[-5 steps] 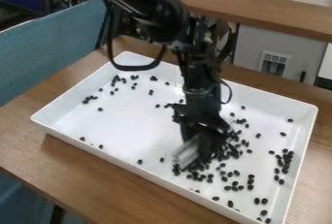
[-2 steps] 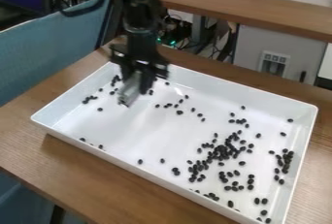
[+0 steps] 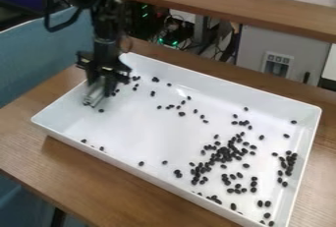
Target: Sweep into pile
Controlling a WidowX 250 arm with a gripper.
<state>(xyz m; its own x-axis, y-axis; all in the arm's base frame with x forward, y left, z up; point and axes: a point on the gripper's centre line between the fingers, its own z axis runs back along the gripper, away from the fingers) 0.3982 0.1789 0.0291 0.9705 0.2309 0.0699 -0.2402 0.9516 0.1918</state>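
The black gripper (image 3: pixel 107 77) hangs over the back left corner of the white tray (image 3: pixel 177 174), shut on a light grey sweeping piece (image 3: pixel 96 93). That piece is blurred, and its lower end is low over the tray floor, near a few black beans (image 3: pixel 101 110). Whether it touches the floor I cannot tell. The densest cluster of beans (image 3: pixel 224 153) lies right of the tray's middle. Another group (image 3: pixel 288 161) lines the right side, and loose beans (image 3: pixel 182 114) dot the middle and back.
Around the tray runs the brown wooden table (image 3: pixel 78 172). A blue-green panel (image 3: pixel 39 56) stands at the left, close beside the arm. Behind are a raised wooden shelf (image 3: pixel 230 2), cables (image 3: pixel 172 29) and a grey cabinet (image 3: pixel 282 54).
From the bean cluster right of the middle, the gripper has swung to the back left with the grey piece, and lately further left and slightly toward the front. The cluster has come into view.
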